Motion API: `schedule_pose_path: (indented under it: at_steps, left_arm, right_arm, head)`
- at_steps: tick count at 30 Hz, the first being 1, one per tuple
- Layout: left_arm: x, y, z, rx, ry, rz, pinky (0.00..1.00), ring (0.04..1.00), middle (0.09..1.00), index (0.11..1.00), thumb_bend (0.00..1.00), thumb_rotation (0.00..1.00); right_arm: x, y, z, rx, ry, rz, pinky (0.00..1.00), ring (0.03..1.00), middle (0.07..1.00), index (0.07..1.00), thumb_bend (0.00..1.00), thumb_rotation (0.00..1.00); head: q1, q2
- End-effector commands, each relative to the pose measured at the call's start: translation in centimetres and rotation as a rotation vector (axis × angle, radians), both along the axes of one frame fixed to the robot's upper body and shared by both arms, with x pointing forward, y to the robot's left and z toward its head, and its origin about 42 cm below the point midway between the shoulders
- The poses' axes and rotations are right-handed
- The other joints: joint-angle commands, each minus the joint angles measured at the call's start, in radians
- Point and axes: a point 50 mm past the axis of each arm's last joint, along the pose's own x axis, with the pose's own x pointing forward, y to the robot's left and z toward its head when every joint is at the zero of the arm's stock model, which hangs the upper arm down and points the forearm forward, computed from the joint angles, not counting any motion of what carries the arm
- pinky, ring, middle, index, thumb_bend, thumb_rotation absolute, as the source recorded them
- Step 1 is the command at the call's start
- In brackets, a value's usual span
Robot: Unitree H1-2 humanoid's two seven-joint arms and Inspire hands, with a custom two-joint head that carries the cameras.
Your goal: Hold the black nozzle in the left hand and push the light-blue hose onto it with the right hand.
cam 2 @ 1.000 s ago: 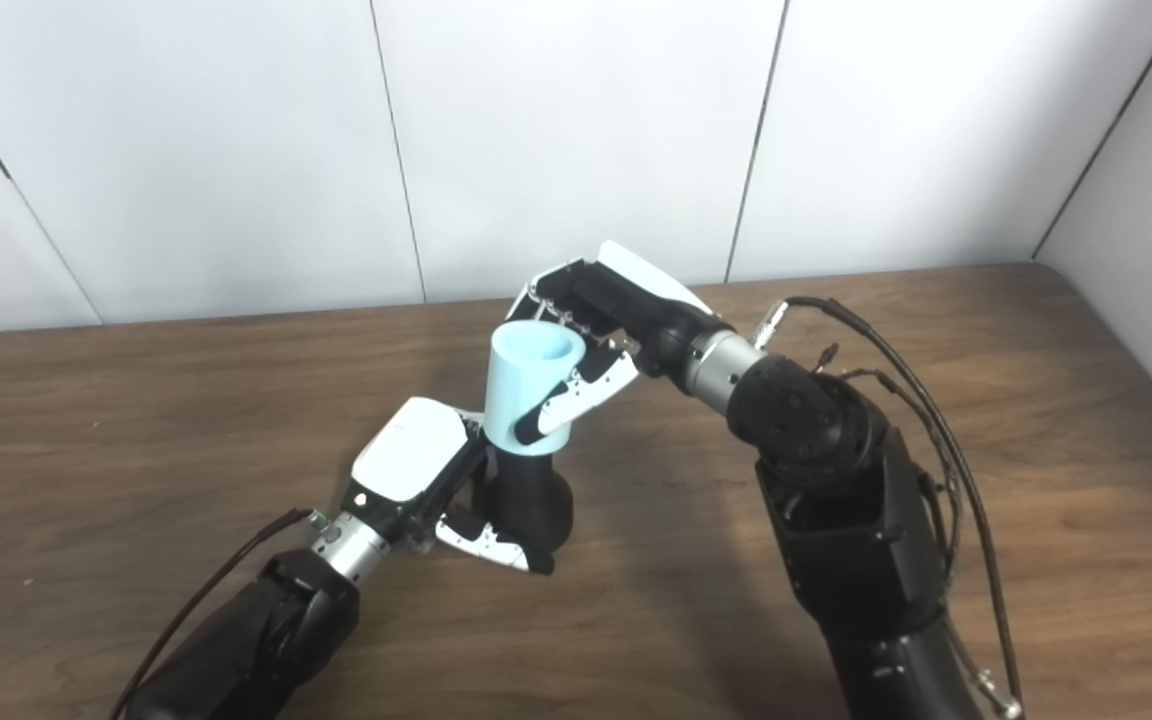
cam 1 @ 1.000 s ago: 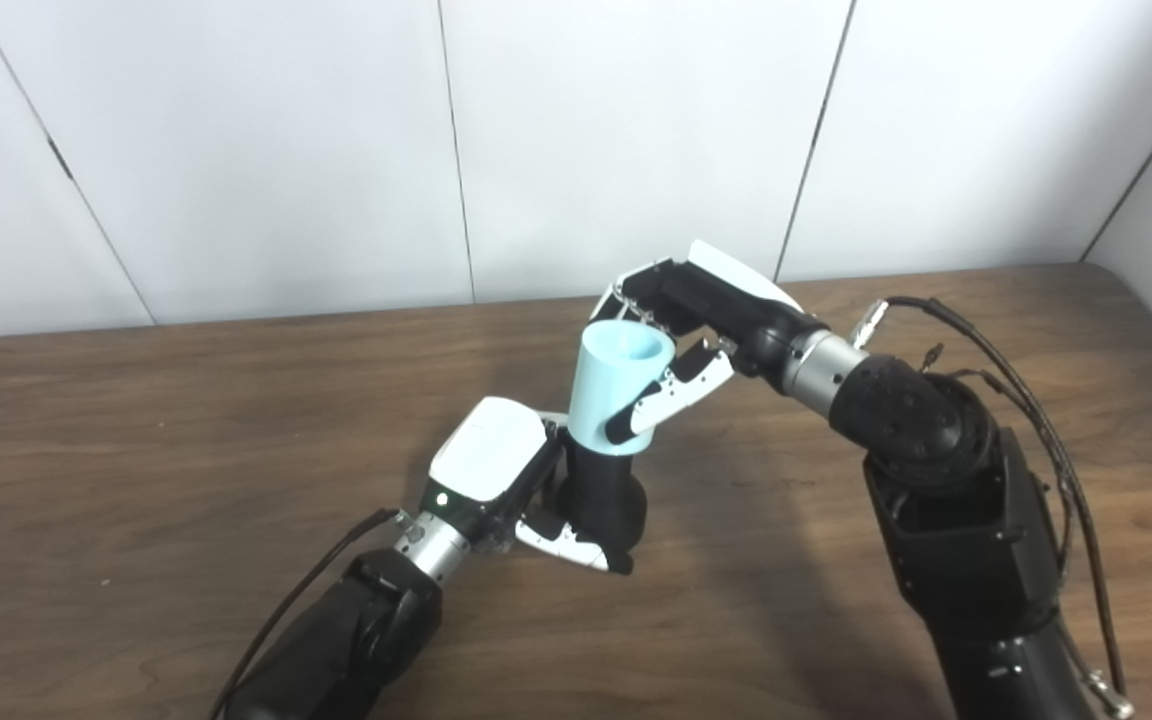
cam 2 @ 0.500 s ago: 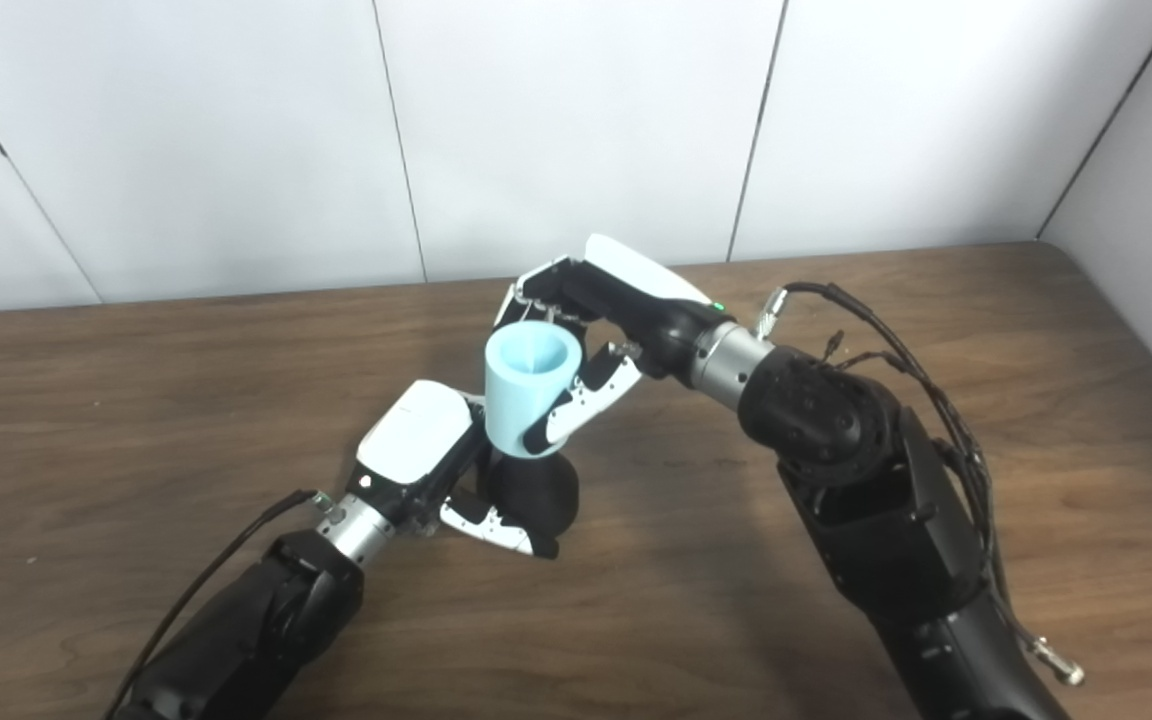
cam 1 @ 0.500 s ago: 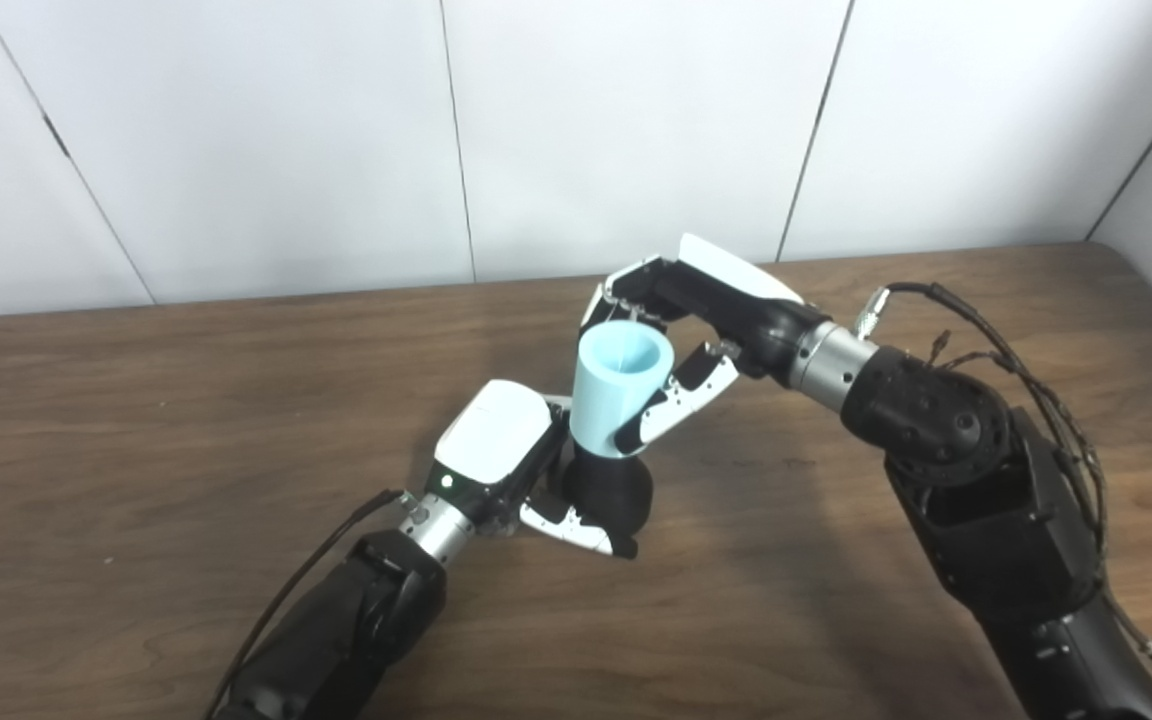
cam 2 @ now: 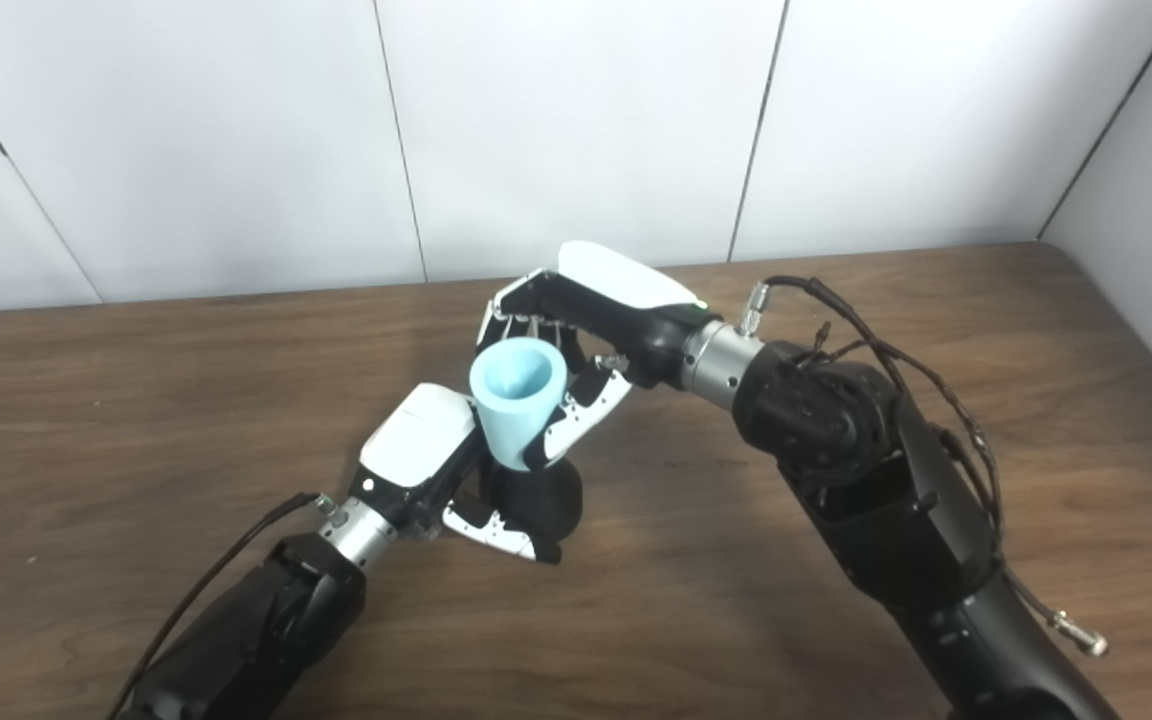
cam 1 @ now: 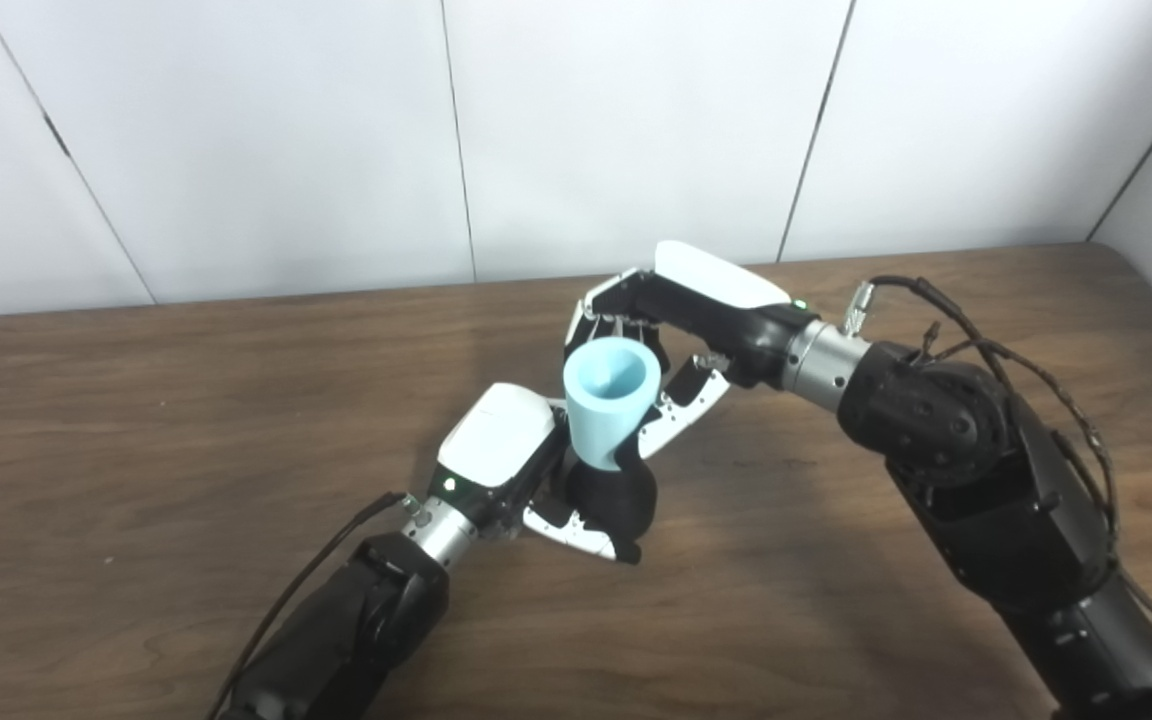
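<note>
Hose (cam 1: 609,407), light-blue and tilted, sits over the black nozzle (cam 1: 611,495) in the left eye view; the left hand (cam 1: 516,470) wraps the nozzle low near the wooden table (cam 1: 136,420), likely to brace it against the push. From the right eye view, the right hand (cam 2: 586,330) clasps the hose from above and behind, fingers curled round it, seemingly to drive it downward.

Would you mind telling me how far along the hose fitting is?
Done: the left hand grips the black nozzle. In hand: the right hand holds the light-blue hose, its lower end over the nozzle's top. Left: seating it fully; much black remains exposed.
</note>
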Motion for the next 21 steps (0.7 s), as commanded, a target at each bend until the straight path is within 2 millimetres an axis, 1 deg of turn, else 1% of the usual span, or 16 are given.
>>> schedule_pose_path:
  at_steps: [1,2,3,5,7,9,10,11,12,13,15,17,18,19,20,21]
  left_arm:
    - [-2.9,1.4,-5.2,0.148,0.16,0.023,0.23,0.321,0.472,0.482,0.53,0.0]
    - [-2.9,1.4,-5.2,0.15,0.162,0.023,0.24,0.323,0.424,0.489,0.52,0.0]
    - [-2.9,1.4,-5.2,0.151,0.163,0.024,0.24,0.324,0.447,0.486,0.53,0.0]
    - [-2.9,1.5,-5.2,0.154,0.168,0.025,0.24,0.326,0.406,0.492,0.52,0.0]
    - [-3.0,1.5,-5.2,0.151,0.17,0.026,0.24,0.325,0.458,0.484,0.53,0.0]
    - [-3.1,1.5,-5.1,0.142,0.165,0.027,0.24,0.324,0.469,0.483,0.53,0.0]
    - [-3.1,1.6,-5.1,0.14,0.163,0.027,0.24,0.32,0.47,0.482,0.53,0.0]
    - [-3.1,1.6,-5.1,0.14,0.163,0.028,0.24,0.318,0.471,0.482,0.53,0.0]
    - [-3.1,1.6,-5.1,0.139,0.164,0.029,0.24,0.32,0.423,0.489,0.52,0.0]
    - [-3.1,1.7,-5.1,0.139,0.165,0.029,0.24,0.324,0.408,0.492,0.52,0.0]
    - [-3.1,1.7,-5.2,0.136,0.165,0.028,0.25,0.343,0.401,0.497,0.52,0.0]
    - [-3.1,1.8,-5.2,0.136,0.164,0.026,0.25,0.343,0.396,0.497,0.52,0.0]
    - [-3.1,1.8,-5.2,0.135,0.164,0.027,0.25,0.341,0.395,0.497,0.52,0.0]
    - [-3.2,1.8,-5.2,0.133,0.162,0.027,0.25,0.334,0.392,0.496,0.52,0.0]
    - [-3.2,1.8,-5.2,0.132,0.161,0.028,0.24,0.328,0.431,0.489,0.52,0.0]
    - [-3.2,1.8,-5.2,0.132,0.162,0.028,0.24,0.325,0.451,0.486,0.53,0.0]
  right_arm:
    - [-0.1,0.1,0.2,-0.025,-0.03,0.021,0.22,0.357,0.48,0.528,0.51,0.0]
    - [0.0,0.0,0.1,-0.029,-0.029,0.016,0.21,0.353,0.477,0.529,0.51,0.0]
    - [0.0,0.0,-0.1,-0.033,-0.027,0.011,0.2,0.351,0.474,0.529,0.51,0.0]
    - [0.1,-0.2,-0.4,-0.037,-0.016,-0.004,0.21,0.353,0.472,0.528,0.51,0.0]
    - [0.1,-0.3,-0.7,-0.036,-0.009,-0.018,0.21,0.357,0.476,0.525,0.51,0.0]
    - [0.0,-0.5,-0.9,-0.038,-0.01,-0.053,0.19,0.347,0.47,0.526,0.51,0.0]
    - [0.0,-0.5,-1.1,-0.038,-0.012,-0.075,0.18,0.394,0.448,0.513,0.52,0.0]
    - [0.0,-0.6,-1.4,-0.032,-0.004,-0.114,0.17,0.419,0.436,0.508,0.52,0.0]
    - [-0.1,-0.7,-1.7,-0.024,0.013,-0.158,0.19,0.383,0.465,0.517,0.52,0.0]
    - [-0.1,-0.8,-2.0,-0.007,0.03,-0.193,0.21,0.379,0.482,0.517,0.52,0.0]
    - [-0.2,-0.9,-2.5,0.018,0.064,-0.241,0.27,0.396,0.501,0.506,0.52,0.0]
    - [-0.2,-1.0,-3.0,0.03,0.093,-0.275,0.36,0.443,0.511,0.469,0.52,0.0]
    - [-0.2,-1.2,-3.3,0.037,0.106,-0.286,0.38,0.457,0.514,0.459,0.52,0.0]
    - [-0.2,-1.3,-3.6,0.042,0.12,-0.294,0.37,0.446,0.513,0.463,0.52,0.0]
    - [-0.2,-1.3,-3.8,0.045,0.128,-0.299,0.36,0.43,0.504,0.477,0.52,0.0]
    - [-0.2,-1.4,-4.0,0.05,0.14,-0.303,0.35,0.422,0.5,0.484,0.52,0.0]
  head:
    - [-0.003,0.001]
    - [-0.003,0.001]
    - [-0.005,0.002]
    - [-0.005,0.002]
    - [-0.003,0.006]
    - [-0.003,0.006]
    - [-0.003,0.006]
    - [-0.003,0.006]
    - [-0.004,0.009]
    - [-0.004,0.009]
    - [-0.004,0.009]
    - [-0.004,0.01]
    - [-0.004,0.01]
    - [-0.004,0.01]
    - [-0.004,0.01]
    - [-0.003,0.013]
